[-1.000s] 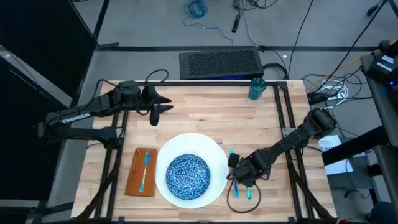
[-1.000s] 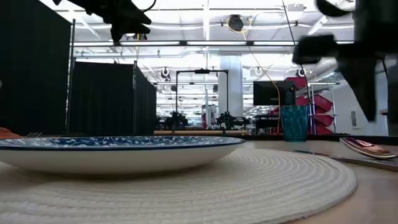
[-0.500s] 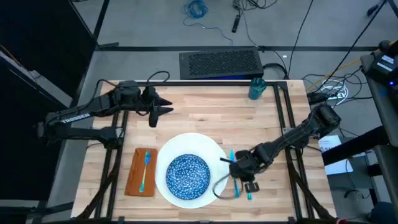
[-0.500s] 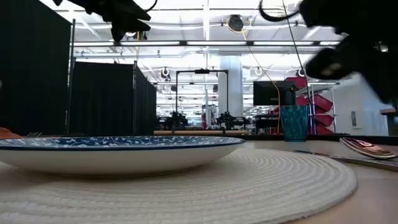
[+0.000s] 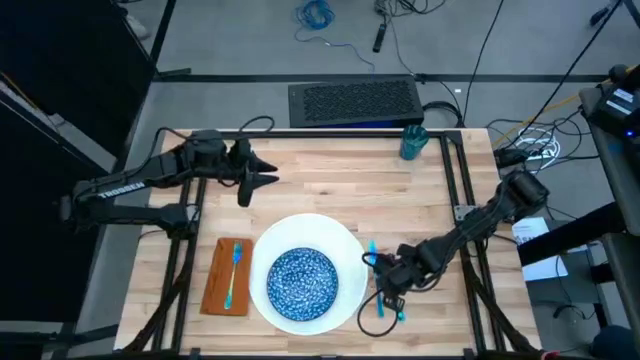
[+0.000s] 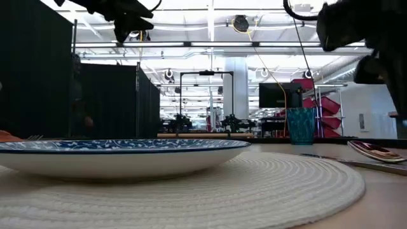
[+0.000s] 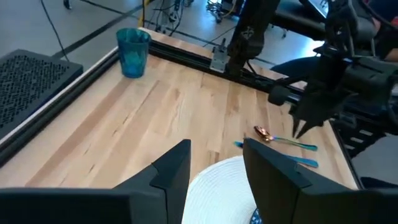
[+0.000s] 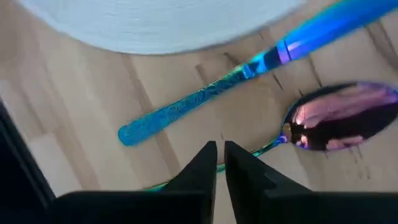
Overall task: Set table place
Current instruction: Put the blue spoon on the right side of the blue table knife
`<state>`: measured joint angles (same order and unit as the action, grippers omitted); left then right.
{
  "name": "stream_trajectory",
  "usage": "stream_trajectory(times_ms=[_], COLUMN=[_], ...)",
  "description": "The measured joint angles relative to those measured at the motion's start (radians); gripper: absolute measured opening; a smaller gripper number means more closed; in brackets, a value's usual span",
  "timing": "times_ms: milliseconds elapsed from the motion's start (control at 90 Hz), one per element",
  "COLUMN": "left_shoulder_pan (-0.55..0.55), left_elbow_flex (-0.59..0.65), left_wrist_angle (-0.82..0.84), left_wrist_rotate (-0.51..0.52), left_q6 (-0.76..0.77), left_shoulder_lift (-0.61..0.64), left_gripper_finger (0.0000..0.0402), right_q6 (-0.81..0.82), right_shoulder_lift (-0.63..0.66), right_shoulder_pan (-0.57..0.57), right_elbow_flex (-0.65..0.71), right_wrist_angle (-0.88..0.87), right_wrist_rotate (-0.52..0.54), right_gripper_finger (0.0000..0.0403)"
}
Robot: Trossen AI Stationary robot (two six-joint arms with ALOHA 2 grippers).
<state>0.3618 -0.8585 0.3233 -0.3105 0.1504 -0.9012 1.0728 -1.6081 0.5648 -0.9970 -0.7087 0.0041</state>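
right gripper (image 5: pixel 388 283): i see it low over the cutlery (image 5: pixel 383 300), fingers (image 8: pixel 208 163) pinched nearly together, holding nothing.
left gripper (image 5: pixel 262 176): waiting by the table's (image 5: pixel 330 185) left far side, fingers (image 7: pixel 172 171) apart.
plate (image 5: pixel 348 240): near edge, on a placemat.
napkin (image 5: pixel 215 275): left of plate, maybe a fork (image 5: pixel 233 272) on it.
cup (image 5: pixel 413 142): far right corner.

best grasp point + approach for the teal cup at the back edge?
Take the teal cup by its side wall near mid-height, fingers straddling it, coming in level from the table's open middle. It stands upright and alone by the back rail, so a side pinch probably beats a top-down grab on its open rim. The left gripper, open and empty, looks nearest.
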Motion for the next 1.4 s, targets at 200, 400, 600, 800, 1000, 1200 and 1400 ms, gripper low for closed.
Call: stream_trajectory(times_ms=[200, 400, 600, 800, 1000, 1200, 1400], left_shoulder_pan=[-0.029, -0.037, -0.037, -0.037, -0.037, -0.037, -0.037], left_elbow_flex=[0.0, 0.0, 0.0, 0.0, 0.0, 0.0, 0.0], left_wrist_angle=[0.002, 0.011, 0.013, 0.034, 0.051, 0.099, 0.109], left_wrist_rotate=[-0.002, -0.002, -0.001, -0.001, -0.001, -0.001, -0.001], left_q6=[-0.001, -0.007, -0.042, -0.093, -0.115, -0.133, -0.133], left_shoulder_lift=[0.0, 0.0, 0.0, 0.0, 0.0, 0.0, 0.0], left_gripper_finger=[0.0134, 0.0134, 0.0134, 0.0134, 0.0134, 0.0134, 0.0134], right_q6=[0.236, 0.306, 0.46, 0.604, 0.653, 0.677, 0.7], right_shoulder_lift=[-0.016, -0.016, -0.016, -0.02, -0.078, -0.092, -0.092], right_shoulder_pan=[0.005, 0.043, 0.08, 0.112, 0.111, 0.111, 0.111], right_elbow_flex=[0.0, 0.0, 0.0, 0.0, 0.0, 0.0, 0.0], right_wrist_angle=[-0.055, -0.053, -0.058, -0.055, -0.052, -0.069, -0.08], right_wrist_rotate=[0.087, 0.143, 0.134, 0.179, 0.178, 0.18, 0.18], right_gripper_finger=[0.0055, 0.0049, 0.0031, 0.0028, 0.0027, 0.0035, 0.0047])
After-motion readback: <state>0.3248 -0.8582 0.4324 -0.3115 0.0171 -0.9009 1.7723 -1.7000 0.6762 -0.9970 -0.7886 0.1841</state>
